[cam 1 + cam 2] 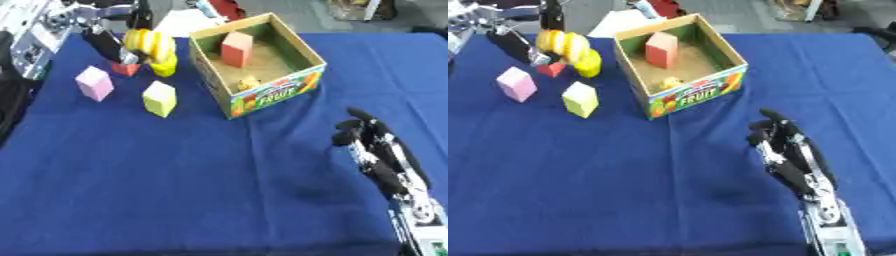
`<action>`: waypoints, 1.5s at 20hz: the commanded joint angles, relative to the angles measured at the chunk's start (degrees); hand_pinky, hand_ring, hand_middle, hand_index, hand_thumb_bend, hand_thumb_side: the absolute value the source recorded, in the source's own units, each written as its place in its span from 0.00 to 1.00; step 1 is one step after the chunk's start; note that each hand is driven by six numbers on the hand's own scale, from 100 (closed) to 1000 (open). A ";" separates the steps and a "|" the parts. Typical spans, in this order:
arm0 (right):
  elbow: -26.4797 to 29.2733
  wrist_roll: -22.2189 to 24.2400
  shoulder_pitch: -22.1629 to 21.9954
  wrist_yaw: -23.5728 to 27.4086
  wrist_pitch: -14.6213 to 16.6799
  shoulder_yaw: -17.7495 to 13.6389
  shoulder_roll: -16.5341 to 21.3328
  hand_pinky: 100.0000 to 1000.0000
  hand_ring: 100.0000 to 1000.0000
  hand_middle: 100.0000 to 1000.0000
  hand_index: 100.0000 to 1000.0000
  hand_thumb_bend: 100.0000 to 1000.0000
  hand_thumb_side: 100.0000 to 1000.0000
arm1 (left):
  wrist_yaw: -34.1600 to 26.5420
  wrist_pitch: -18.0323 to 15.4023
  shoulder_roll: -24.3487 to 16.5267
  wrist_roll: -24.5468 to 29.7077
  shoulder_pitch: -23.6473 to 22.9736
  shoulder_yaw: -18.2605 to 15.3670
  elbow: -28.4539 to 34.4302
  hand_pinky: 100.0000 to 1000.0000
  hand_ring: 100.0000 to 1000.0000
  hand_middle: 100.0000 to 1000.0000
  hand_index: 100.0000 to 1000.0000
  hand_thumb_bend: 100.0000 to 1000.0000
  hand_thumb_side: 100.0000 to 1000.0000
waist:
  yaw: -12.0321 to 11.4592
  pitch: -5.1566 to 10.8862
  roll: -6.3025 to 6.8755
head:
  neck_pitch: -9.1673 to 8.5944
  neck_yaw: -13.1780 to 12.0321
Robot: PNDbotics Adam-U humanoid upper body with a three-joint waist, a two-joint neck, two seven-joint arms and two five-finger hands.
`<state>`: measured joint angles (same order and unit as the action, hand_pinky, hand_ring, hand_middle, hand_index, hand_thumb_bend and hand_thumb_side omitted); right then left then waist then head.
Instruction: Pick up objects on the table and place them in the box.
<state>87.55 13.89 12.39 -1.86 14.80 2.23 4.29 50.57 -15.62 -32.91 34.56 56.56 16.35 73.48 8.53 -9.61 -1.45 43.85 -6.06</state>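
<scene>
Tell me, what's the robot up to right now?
Left hand fingers gripping the yellow toy. Right hand idle. Pink block and yellow block outside the box.

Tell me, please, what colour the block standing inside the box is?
The block in the box is salmon-orange, clearest in the left eye view.

The worktop (175,190) is covered with a dark blue cloth. On it, toward the far side, stands an open cardboard box (267,95) with "FRUIT" on its front. To the box's left lie a yellow-green block (160,98), a pink block (94,83) and a small red block (125,69).
</scene>
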 commanded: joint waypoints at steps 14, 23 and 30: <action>0.23 1.26 0.62 0.21 0.18 1.21 -0.59 0.61 0.60 0.62 0.88 0.00 0.34 | 23.63 1.21 20.62 -18.29 4.84 -3.41 -21.35 0.74 0.62 0.61 0.78 0.25 0.11 | 3.13 1.05 -0.62 | 0.27 -1.89; 0.24 1.22 0.69 0.24 0.14 0.97 -0.49 0.61 0.60 0.62 0.88 0.00 0.34 | 23.19 1.63 18.90 -18.29 4.76 -4.26 -20.75 0.76 0.66 0.69 0.90 0.35 0.12 | 2.54 1.33 -0.51 | 0.27 -1.58; 0.18 1.00 0.71 0.06 0.15 0.64 -0.13 0.61 0.60 0.62 0.88 0.00 0.35 | 17.09 0.83 13.48 -14.31 4.97 -3.87 -14.60 0.77 0.68 0.72 0.92 0.33 0.11 | 1.44 1.63 -0.37 | 0.27 -0.98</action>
<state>87.22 14.95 12.57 -1.85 14.78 3.21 3.35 69.04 -14.70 -17.30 19.48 60.09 12.79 56.69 9.90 -9.61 -1.49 43.85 -7.24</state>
